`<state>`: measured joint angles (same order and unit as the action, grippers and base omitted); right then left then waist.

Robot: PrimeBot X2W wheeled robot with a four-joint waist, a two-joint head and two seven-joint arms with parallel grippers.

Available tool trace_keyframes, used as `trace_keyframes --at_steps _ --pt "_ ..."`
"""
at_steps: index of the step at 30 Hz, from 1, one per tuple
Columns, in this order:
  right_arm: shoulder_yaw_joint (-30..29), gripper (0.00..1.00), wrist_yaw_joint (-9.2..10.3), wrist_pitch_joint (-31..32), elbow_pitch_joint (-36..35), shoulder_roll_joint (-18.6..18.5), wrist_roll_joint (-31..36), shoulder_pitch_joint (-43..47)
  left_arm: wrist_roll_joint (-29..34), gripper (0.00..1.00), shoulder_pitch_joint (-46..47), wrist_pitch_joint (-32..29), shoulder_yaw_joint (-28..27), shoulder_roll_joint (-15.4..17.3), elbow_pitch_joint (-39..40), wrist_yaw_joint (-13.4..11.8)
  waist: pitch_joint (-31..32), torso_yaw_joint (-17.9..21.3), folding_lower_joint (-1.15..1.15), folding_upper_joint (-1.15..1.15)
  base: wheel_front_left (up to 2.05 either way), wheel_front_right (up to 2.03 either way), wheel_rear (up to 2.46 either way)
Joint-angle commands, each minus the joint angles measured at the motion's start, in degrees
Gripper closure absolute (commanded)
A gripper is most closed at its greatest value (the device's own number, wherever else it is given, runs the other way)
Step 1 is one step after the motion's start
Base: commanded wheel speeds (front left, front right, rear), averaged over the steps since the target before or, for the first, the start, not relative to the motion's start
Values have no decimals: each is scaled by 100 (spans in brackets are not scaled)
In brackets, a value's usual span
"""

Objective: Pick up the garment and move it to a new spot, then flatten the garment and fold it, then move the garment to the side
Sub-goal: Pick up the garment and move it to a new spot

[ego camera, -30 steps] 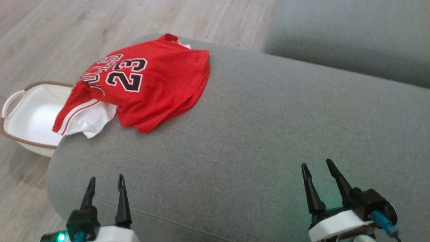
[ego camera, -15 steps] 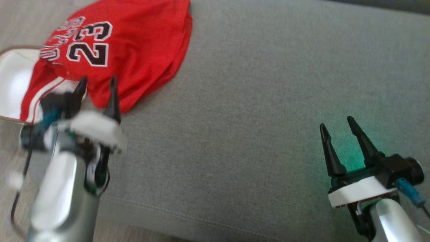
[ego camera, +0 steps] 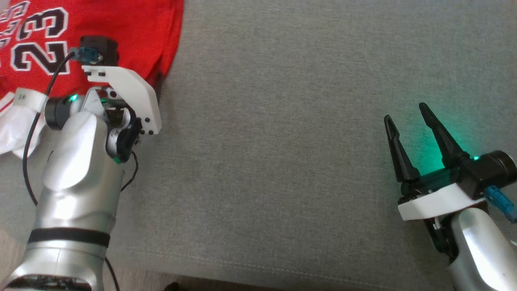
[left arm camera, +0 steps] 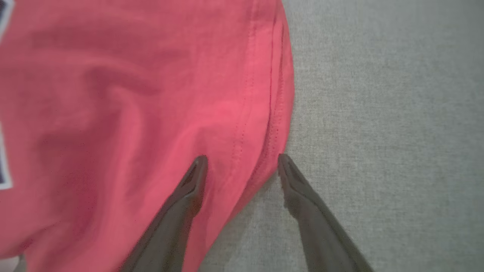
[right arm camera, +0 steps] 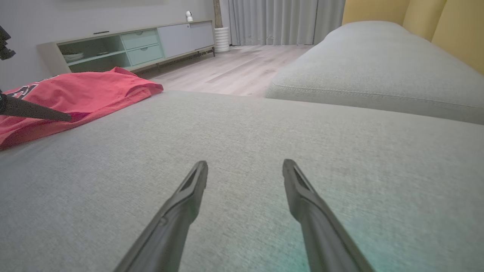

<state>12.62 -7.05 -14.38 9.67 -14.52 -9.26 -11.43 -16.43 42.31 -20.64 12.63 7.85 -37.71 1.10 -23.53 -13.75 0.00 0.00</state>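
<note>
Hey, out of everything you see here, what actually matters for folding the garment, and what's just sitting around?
Part of the job:
red number 23 jersey
left gripper, open, astride the jersey's hem
right gripper, open
grey sofa cushion, the work surface

Just lying about:
sideboard
curtains
ribbed white pot
second cushion

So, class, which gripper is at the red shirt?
The left gripper: its open fingers straddle the hem of the shirt. The right gripper hangs open over bare grey cushion.
</note>
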Motion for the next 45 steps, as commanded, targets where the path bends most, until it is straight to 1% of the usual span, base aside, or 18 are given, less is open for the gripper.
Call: trace_keyframes --at_steps 1,2,5,8,12,15,16,20,24,31,33,34,36,41,45 --pt "93 0 -44 -62 -166 -86 -66 -50 47 64 350 8 -99 229 -58 42 -94 122 0 0 0 0 0" --pt "89 0 -44 -62 -158 -86 -71 -60 37 100 410 37 -99 219 -175 45 -95 148 0 0 0 0 0" --pt "86 0 -44 -62 -124 -36 -88 -77 40 100 563 162 -97 272 -462 75 -36 231 0 0 0 0 0" --pt "50 0 -44 -62 -91 54 -104 -44 6 100 736 372 -162 348 -545 80 95 270 0 0 0 0 0" --pt "0 0 -44 -62 -28 172 -116 60 -1 100 1002 579 -205 471 -362 107 335 267 0 0 0 0 0" --pt "-38 0 -44 -62 10 288 -130 144 -23 100 1173 650 -235 579 -36 152 558 266 0 0 0 0 0" --pt "-38 0 -44 -62 10 288 -130 144 -23 100 1173 650 -235 579 -36 152 558 266 0 0 0 0 0" --pt "-70 0 -44 -62 69 465 -133 255 -34 100 1325 571 -225 721 582 216 890 283 0 0 0 0 0" --pt "-101 0 -44 -62 118 640 -126 348 -53 100 1408 321 -175 840 1356 274 1203 357 0 0 0 0 0" --pt "-131 0 -44 -62 186 859 -112 477 -143 100 1630 -237 -98 990 2803 338 1580 651 0 0 0 0 0" --pt "-150 0 -44 -62 188 905 -114 507 -242 100 1741 -430 -56 986 3181 381 1639 761 0 0 0 0 0" --pt "-164 0 -44 -62 193 944 -113 535 -349 100 1860 -607 5 944 3493 414 1685 891 0 0 0 0 0" --pt "-157 0 -44 -62 199 980 -115 550 -472 100 1970 -762 77 862 3728 439 1723 1051 0 0 0 0 0" --pt "-86 0 -44 -62 174 1063 -126 510 -846 100 2115 -1063 232 558 4088 462 1753 1588 0 0 0 0 0" --pt "47 0 -44 -62 110 1116 -177 457 -1161 100 1941 -1287 392 319 4107 463 1729 2107 0 0 0 0 0"
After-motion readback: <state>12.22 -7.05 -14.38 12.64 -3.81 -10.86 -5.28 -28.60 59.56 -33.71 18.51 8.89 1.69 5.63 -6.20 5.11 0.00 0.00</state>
